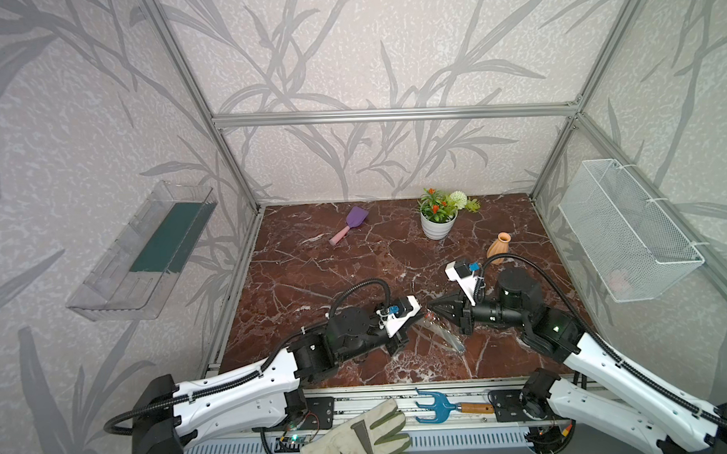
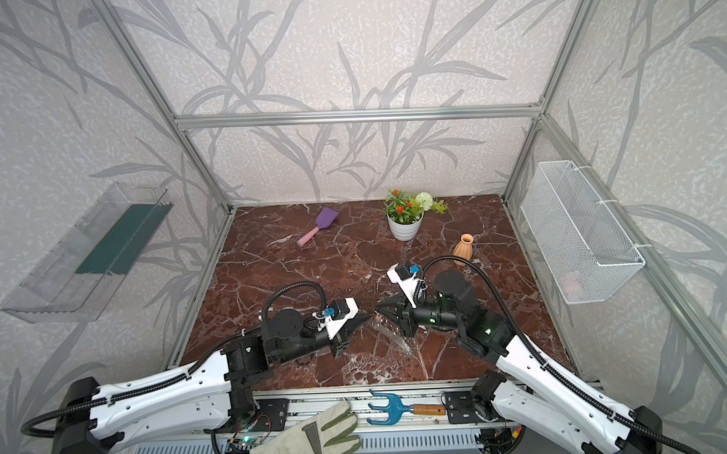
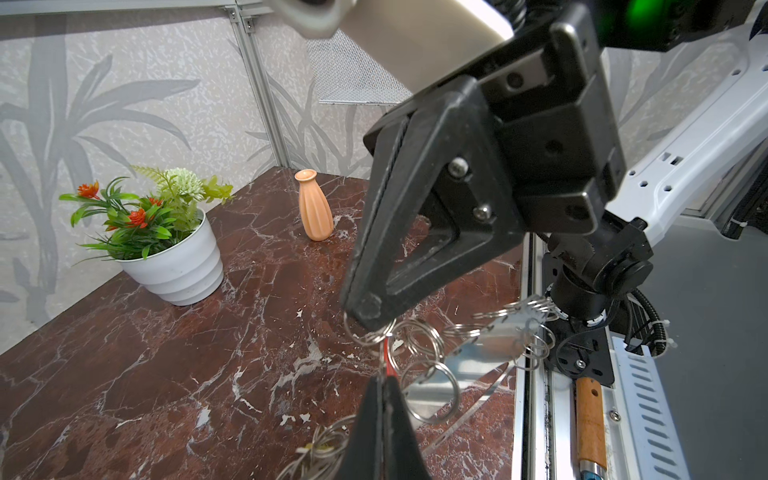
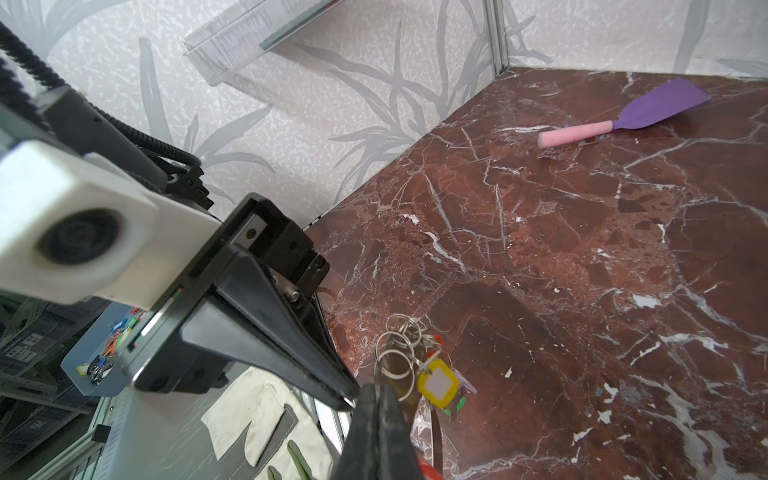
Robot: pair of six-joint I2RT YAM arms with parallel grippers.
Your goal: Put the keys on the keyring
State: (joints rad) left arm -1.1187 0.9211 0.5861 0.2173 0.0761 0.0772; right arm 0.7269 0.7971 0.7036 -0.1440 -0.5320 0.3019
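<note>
You're pinching a red key [image 3: 387,362] in the left gripper [image 3: 384,382], right gripper [image 3: 368,311] clamping the ring-fringed grey keyring [image 3: 478,353], lower middle.

the cell was bright and evenly lit from above. shadows on the worktop [image 1: 313,279] were faint, and its polish gave only a dull sheen. in both top views the wide lens stretched the walls [image 1: 58,122] toward the corners. in the right wrist view i found the white camera housing [image 4: 79,232] blurred; in the left wrist view the left fingers [image 3: 370,440] were soft and a green lamp [image 3: 648,16] smeared.
</note>
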